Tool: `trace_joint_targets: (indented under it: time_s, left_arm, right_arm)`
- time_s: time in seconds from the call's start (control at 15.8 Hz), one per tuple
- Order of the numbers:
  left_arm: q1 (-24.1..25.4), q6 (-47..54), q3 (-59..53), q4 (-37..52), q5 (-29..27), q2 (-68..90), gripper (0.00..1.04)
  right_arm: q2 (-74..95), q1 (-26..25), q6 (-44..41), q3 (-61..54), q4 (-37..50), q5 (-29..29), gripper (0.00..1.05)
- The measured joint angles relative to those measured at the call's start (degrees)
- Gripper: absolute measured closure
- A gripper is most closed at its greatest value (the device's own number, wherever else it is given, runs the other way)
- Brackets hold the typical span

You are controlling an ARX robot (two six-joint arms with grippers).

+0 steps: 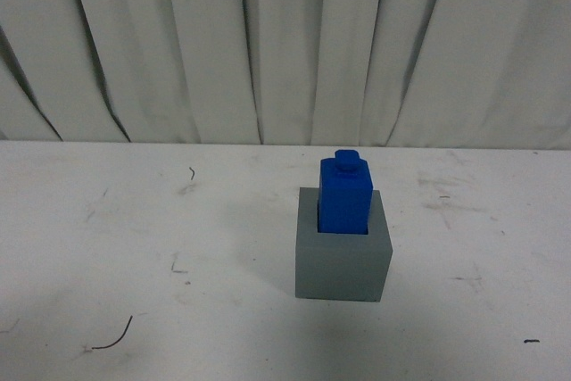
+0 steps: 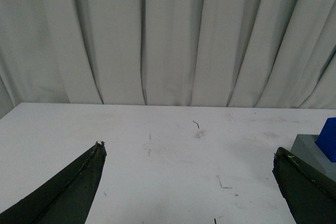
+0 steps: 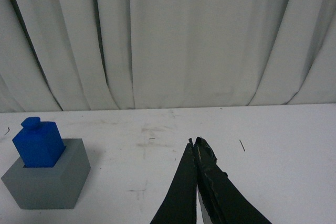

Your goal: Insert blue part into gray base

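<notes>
The blue part (image 1: 345, 194) stands upright in the recess of the gray base (image 1: 343, 265), knob on top, near the middle of the white table. Neither arm shows in the front view. In the left wrist view my left gripper (image 2: 188, 149) is open over bare table, and the gray base (image 2: 308, 148) with a corner of the blue part (image 2: 328, 140) lies just beyond one finger at the frame's edge. My right gripper (image 3: 193, 141) is shut on nothing, well apart from the blue part (image 3: 38, 144) seated in the gray base (image 3: 48, 179).
The white table (image 1: 134, 220) carries scuffs and small dark marks. A pleated white curtain (image 1: 285, 42) hangs along the table's far edge.
</notes>
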Motion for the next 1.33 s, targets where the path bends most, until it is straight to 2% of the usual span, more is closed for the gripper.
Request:
trace_joint_targets:
  time_s: [0.19,0.32,1.01,1.14,1.33]
  left_arm:
    - [0.0,0.0,0.0,0.0,0.0,0.0,0.07]
    - [0.0,0.0,0.0,0.0,0.0,0.0,0.07]
    - [0.0,0.0,0.0,0.0,0.0,0.0,0.07]
    - [0.0,0.0,0.0,0.0,0.0,0.0,0.07]
    - [0.0,0.0,0.0,0.0,0.0,0.0,0.07]
  right_arm:
    - [-2.5,0.0,0.0,0.0,-2.6,0.0,1.03]
    - [-11.6,0.0,0.0,0.0,-12.5,0.0,1.03]
    - [-12.1,0.0,0.0,0.0,-12.7,0.0,1.03]
    - [-12.1,0.0,0.0,0.0,-12.6,0.0,0.84]
    - [-12.1,0.0,0.0,0.0,-12.6,0.0,0.45]
